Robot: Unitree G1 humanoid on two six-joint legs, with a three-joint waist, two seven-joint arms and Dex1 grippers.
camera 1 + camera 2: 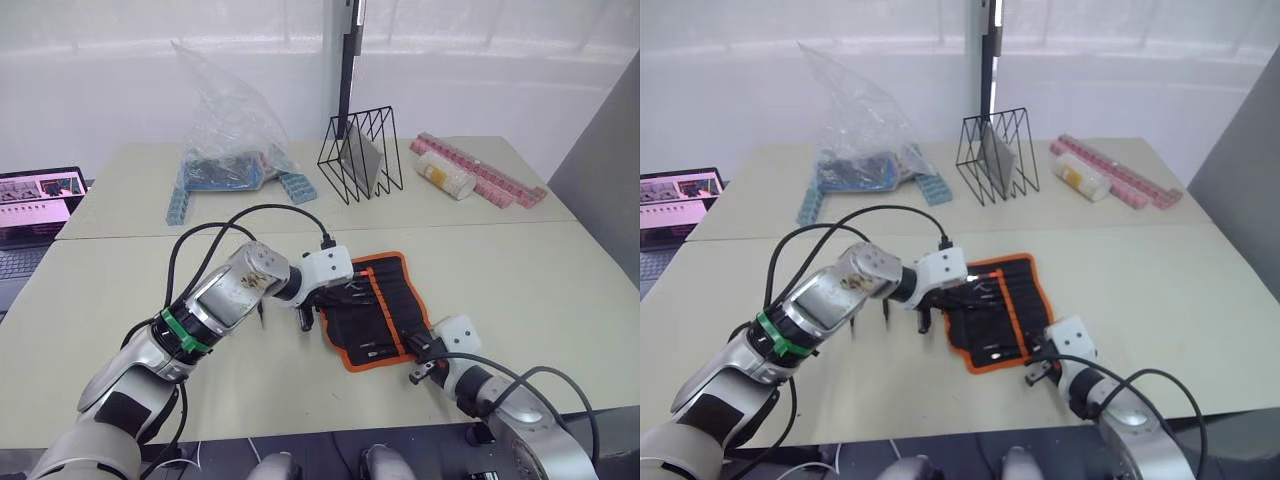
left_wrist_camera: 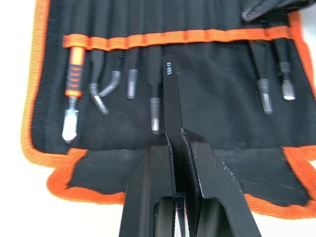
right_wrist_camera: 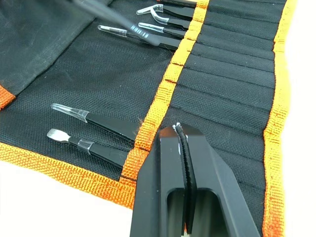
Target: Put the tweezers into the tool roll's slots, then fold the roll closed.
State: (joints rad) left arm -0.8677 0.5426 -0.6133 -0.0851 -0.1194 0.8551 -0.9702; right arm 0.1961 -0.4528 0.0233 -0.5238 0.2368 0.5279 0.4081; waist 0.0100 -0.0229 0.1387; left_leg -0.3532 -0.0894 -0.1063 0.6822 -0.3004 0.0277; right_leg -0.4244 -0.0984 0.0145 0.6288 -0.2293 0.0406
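Left gripper [image 2: 178, 148]: fingers pressed together on a black tweezer [image 2: 170, 98] marked ESD-12, which is held above the inner face of the tool roll [image 2: 212, 74] with its far end short of the orange stripe [image 2: 197, 37], between tools already seated. Seated tools: an orange-handled knife [image 2: 73, 94], curved and straight tweezers [image 2: 101, 91] with clear tip caps, and two more tweezers near the other edge. Right gripper [image 3: 183, 148]: fingers closed with nothing visible between them, its tip over the roll beside the stripe, close to two capped tweezers [image 3: 98, 123] in the slots [image 3: 232, 64]. The roll lies open on the table [image 1: 560, 290]. Behind it: a clear plastic bag [image 1: 225, 120], a wire rack [image 1: 360, 155], pink trays [image 1: 480, 170].
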